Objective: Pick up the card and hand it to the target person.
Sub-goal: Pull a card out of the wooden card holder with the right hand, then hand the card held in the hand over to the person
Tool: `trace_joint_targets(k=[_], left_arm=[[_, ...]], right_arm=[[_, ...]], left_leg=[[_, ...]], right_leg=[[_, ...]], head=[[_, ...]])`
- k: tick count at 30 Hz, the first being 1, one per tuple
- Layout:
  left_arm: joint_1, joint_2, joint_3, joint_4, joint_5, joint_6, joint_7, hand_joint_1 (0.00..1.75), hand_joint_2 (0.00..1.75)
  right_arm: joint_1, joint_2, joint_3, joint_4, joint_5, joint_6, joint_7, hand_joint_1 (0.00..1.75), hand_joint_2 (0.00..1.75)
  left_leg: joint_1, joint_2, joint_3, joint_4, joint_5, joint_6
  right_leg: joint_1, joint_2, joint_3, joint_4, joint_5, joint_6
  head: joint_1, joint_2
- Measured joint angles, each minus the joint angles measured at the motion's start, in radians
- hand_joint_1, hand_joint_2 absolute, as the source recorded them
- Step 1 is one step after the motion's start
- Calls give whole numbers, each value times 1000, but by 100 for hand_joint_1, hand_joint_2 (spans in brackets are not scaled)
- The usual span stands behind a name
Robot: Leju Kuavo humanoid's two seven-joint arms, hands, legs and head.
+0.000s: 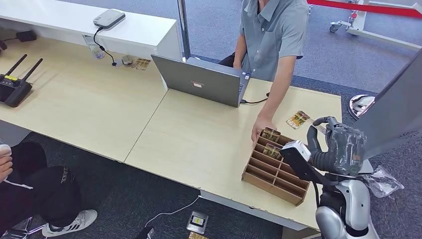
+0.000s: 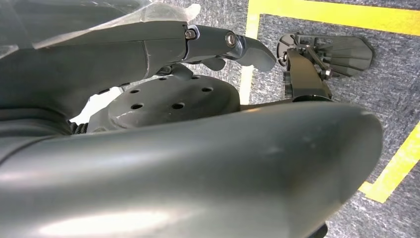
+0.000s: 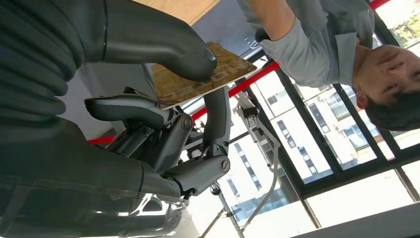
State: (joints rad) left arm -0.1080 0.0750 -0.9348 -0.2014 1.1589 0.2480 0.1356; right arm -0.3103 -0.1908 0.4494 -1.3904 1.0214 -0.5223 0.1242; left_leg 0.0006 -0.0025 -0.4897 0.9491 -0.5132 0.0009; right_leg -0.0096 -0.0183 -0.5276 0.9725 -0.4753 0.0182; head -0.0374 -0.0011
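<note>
Card (image 3: 198, 82), just one, is sitting pinched between the right hand's (image 1: 334, 147) thumb and fingers. One person (image 1: 272, 35) is sitting past the hand. Left hand (image 2: 148, 99): empty.

Rack: I see the card rack (image 1: 275, 168) on the desk (image 1: 199, 134), right of the laptop (image 1: 203, 79).
Person: their hand (image 1: 260, 129) touches its far end.

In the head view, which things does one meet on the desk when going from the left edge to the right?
Black remote controller with antennas → grey box on the white shelf → laptop → person's hand on the wooden card rack → loose card on the table → robot's right hand.
</note>
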Motion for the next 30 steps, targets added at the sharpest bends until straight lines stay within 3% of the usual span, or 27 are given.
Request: trace_joint_targets(k=[12,21,30], left_arm=[[-1,-1,-3,0,20,41,15,0,0],[-3,-34,-2,0,57,161,41,0,0],[-5,-70,3,-1,72,257,58,0,0]], right_arm=[[-44,26,68,1,-42,63,-48,175,175],[-135,88,182,69,-125,115,-125,175,175],[-205,137,292,153,-147,112,-118,172,175]], left_leg=[[0,0,-1,0,0,0],[0,0,-1,0,0,0],[0,0,-1,0,0,0]], right_leg=[[0,0,0,0,0,0],[0,0,0,0,0,0],[0,0,0,0,0,0]], head=[[0,0],[0,0],[0,0]])
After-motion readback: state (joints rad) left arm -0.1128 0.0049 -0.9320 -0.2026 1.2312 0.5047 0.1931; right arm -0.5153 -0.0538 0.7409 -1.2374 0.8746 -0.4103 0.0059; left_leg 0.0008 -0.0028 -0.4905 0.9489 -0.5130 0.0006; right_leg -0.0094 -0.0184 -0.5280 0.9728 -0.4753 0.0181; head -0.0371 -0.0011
